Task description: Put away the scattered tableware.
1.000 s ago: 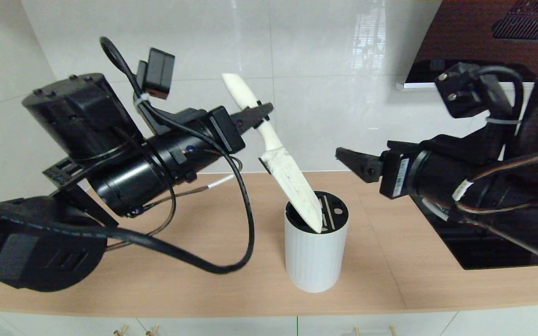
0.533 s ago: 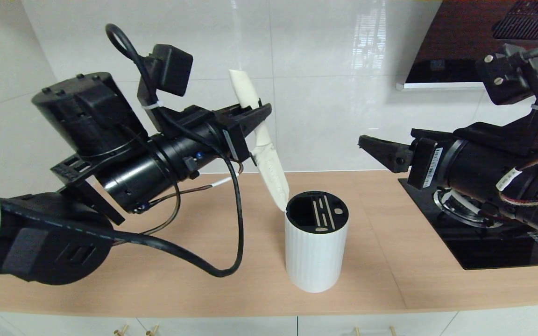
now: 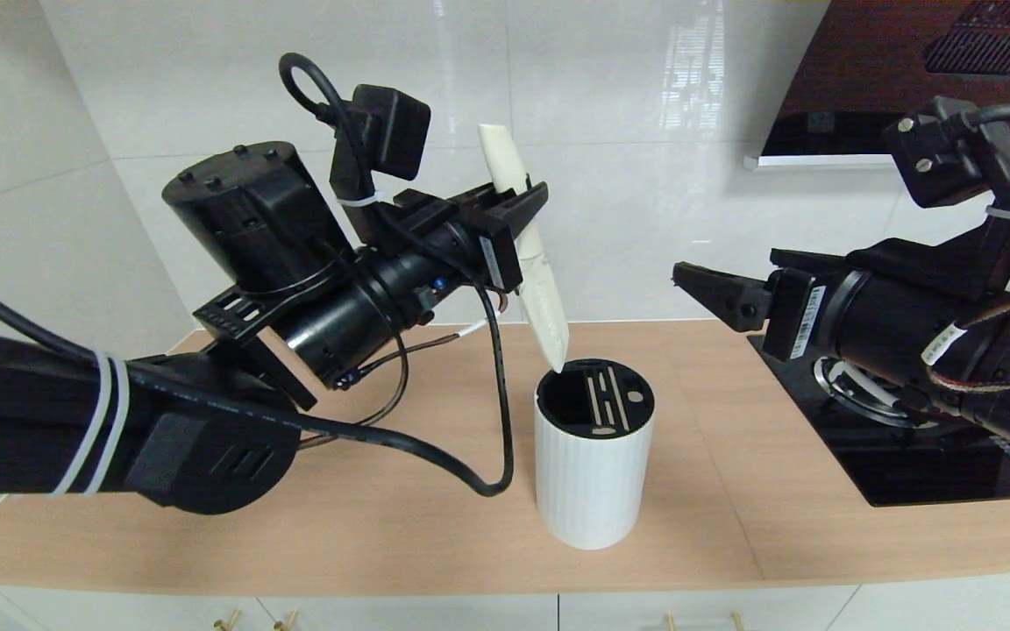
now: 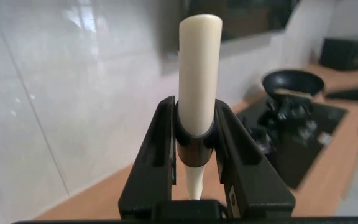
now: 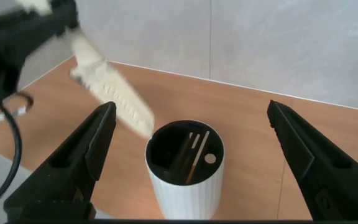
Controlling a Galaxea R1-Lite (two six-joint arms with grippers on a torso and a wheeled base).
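Note:
My left gripper [image 3: 518, 230] is shut on the handle of a white knife [image 3: 543, 307], which it holds above the counter. The knife stands nearly upright, blade down. Its tip hovers just over the back-left rim of the white ribbed knife holder [image 3: 593, 473]. The holder's black top has one large opening and several narrow slots. In the left wrist view the pale knife handle [image 4: 197, 62] sticks up between the shut fingers [image 4: 161, 149]. My right gripper [image 3: 700, 291] hangs open to the right of the holder and higher than it. In the right wrist view the holder [image 5: 185, 177] and the knife blade [image 5: 114, 93] lie beyond its spread fingers [image 5: 92, 152].
The holder stands on a light wooden counter [image 3: 400, 526], near the counter's front edge. A black cooktop [image 3: 908, 456] is set into the counter on the right, with a dark pan [image 4: 293, 83] on it. A white tiled wall closes the back.
The left arm has swung to the right with the knife and turned it more upright. The blade tip went from beside the holder's left rim to just above it. The right gripper barely moved.

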